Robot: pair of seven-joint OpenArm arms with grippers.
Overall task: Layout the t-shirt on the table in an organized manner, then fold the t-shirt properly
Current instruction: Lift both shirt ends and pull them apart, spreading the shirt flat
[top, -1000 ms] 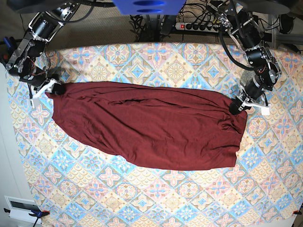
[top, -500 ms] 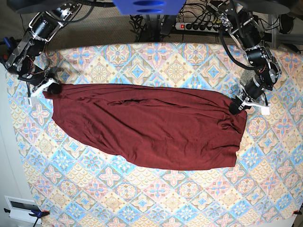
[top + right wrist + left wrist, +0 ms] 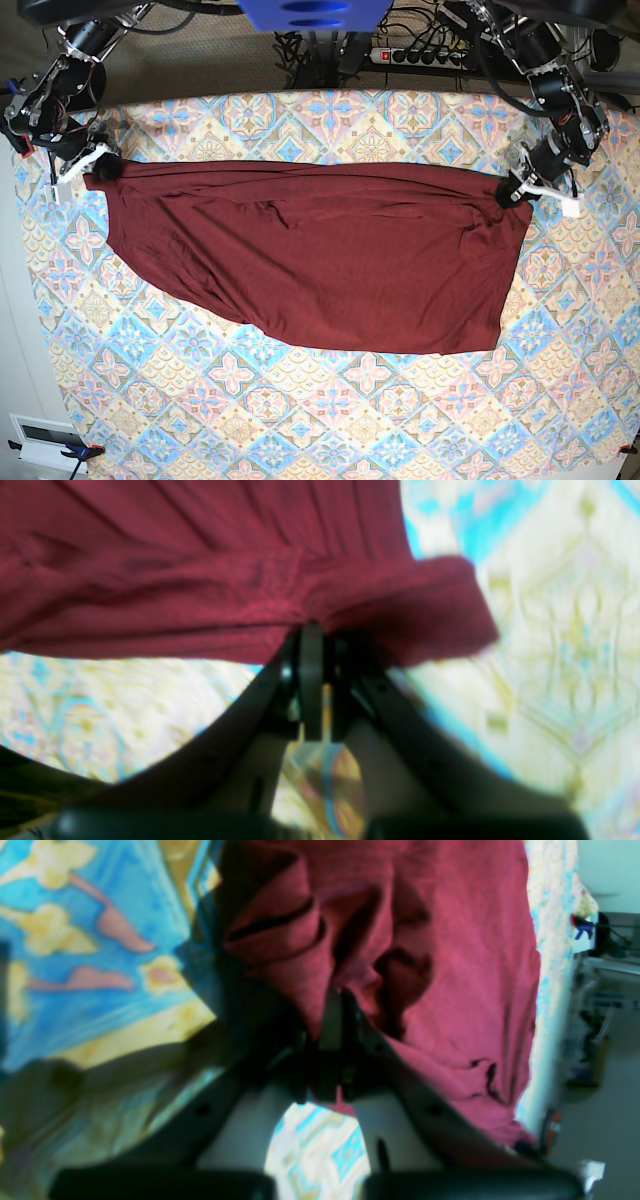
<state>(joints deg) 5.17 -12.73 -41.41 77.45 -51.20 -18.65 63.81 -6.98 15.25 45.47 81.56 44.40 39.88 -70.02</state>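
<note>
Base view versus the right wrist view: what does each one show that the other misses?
Only the base view shows the whole t-shirt stretched between both arms, the left gripper and the power strip behind the table. Only the right wrist view shows the right gripper up close, shut on gathered fabric. Both show maroon cloth over the patterned table.

The t-shirt (image 3: 320,255) has been drawn taut and carried toward the table's (image 3: 330,420) far edge by both grippers, its top edge straightened.

One shirt (image 3: 320,255), one counter (image 3: 330,420), two tools: left (image 3: 505,195) and right (image 3: 100,170); one power strip (image 3: 415,56).
</note>
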